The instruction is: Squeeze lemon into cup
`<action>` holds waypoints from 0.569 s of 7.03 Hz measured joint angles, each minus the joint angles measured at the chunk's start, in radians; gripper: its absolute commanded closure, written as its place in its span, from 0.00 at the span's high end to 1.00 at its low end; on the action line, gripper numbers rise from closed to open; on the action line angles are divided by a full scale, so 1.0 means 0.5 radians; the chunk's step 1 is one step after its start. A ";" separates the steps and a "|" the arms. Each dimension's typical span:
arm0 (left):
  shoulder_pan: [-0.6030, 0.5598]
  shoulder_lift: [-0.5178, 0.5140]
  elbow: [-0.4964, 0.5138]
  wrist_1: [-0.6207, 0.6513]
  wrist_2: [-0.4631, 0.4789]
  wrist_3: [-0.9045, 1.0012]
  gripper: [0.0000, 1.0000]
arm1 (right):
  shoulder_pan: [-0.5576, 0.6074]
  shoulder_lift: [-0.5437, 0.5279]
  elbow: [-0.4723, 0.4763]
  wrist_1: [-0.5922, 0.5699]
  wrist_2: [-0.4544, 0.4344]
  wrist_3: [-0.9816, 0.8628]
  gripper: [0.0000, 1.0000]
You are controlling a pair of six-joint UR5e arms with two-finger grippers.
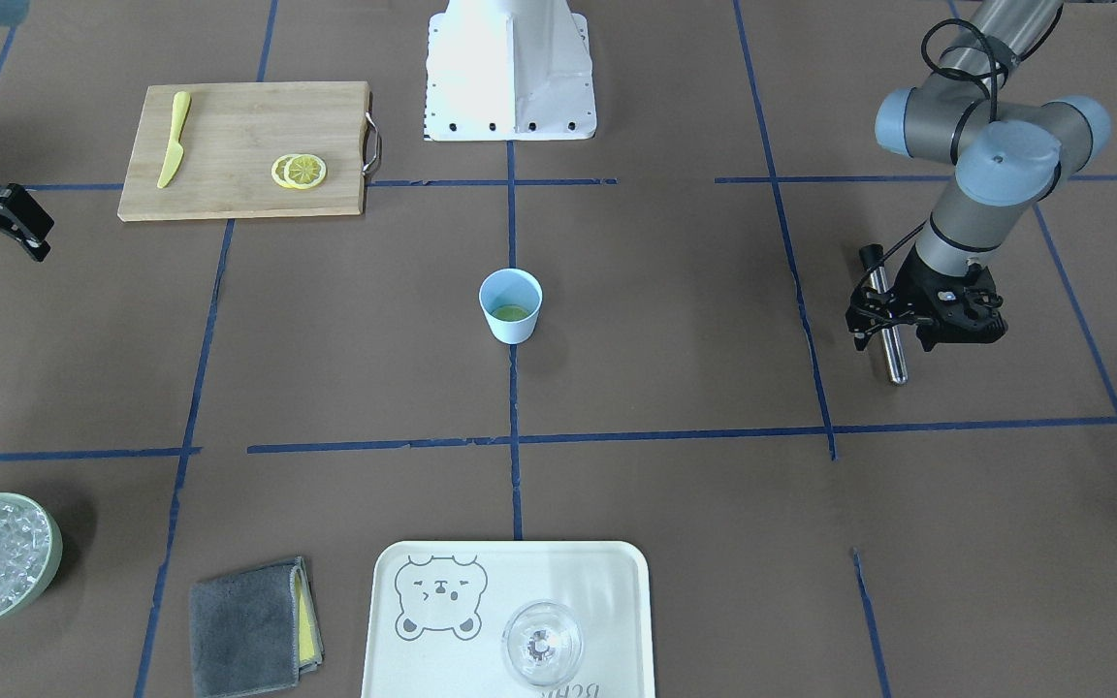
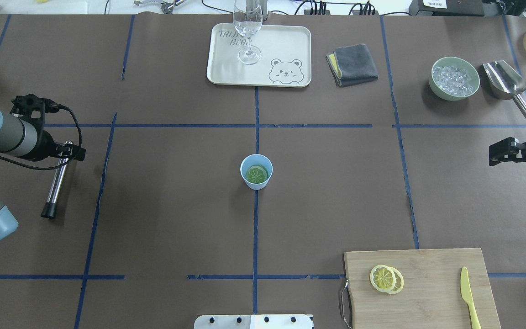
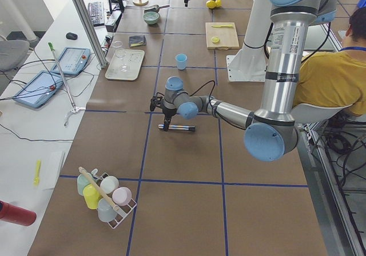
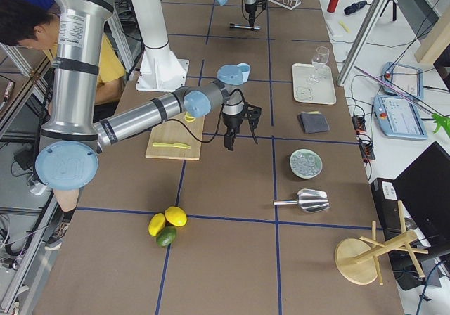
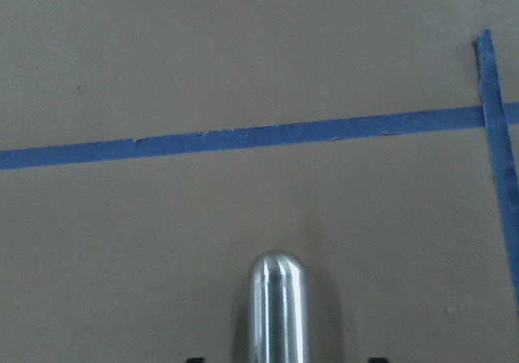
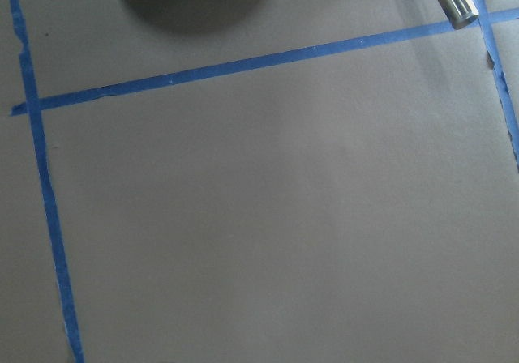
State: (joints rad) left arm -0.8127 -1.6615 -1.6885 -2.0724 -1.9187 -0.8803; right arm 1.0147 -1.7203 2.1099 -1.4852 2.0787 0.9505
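Note:
The light-blue cup [image 2: 256, 183] stands upright at the table's middle, also in the front view [image 1: 512, 332]. One lemon slice [image 2: 257, 173] lies flat in its bottom. Two more slices [image 2: 384, 278] overlap on the wooden cutting board [image 2: 427, 269]. My left gripper [image 2: 69, 153] hangs far left of the cup, open, with its fingers either side of the silver end of a metal rod [image 2: 56, 183] that lies on the table. My right gripper [image 2: 502, 153] is open and empty at the far right, near the bowl of ice.
A yellow knife [image 2: 470, 297] lies on the board. A bear tray [image 2: 290, 45] with a clear glass [image 2: 248, 32], a grey cloth [image 2: 353, 64], a green bowl of ice [image 2: 454, 78] and a metal scoop [image 2: 507, 82] stand along the far side.

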 measured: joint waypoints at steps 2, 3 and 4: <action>-0.070 0.114 -0.233 -0.001 -0.105 0.102 1.00 | 0.322 0.000 -0.145 -0.003 0.194 -0.403 1.00; -0.233 0.172 -0.295 -0.004 -0.320 0.289 1.00 | 0.509 0.003 -0.279 -0.005 0.267 -0.723 1.00; -0.457 0.223 -0.308 -0.001 -0.559 0.550 1.00 | 0.679 0.018 -0.425 -0.007 0.314 -1.048 1.00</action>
State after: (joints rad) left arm -1.0414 -1.5500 -1.8427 -2.0729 -2.1982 -0.6051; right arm 1.3543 -1.7111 1.8976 -1.4886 2.2355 0.4266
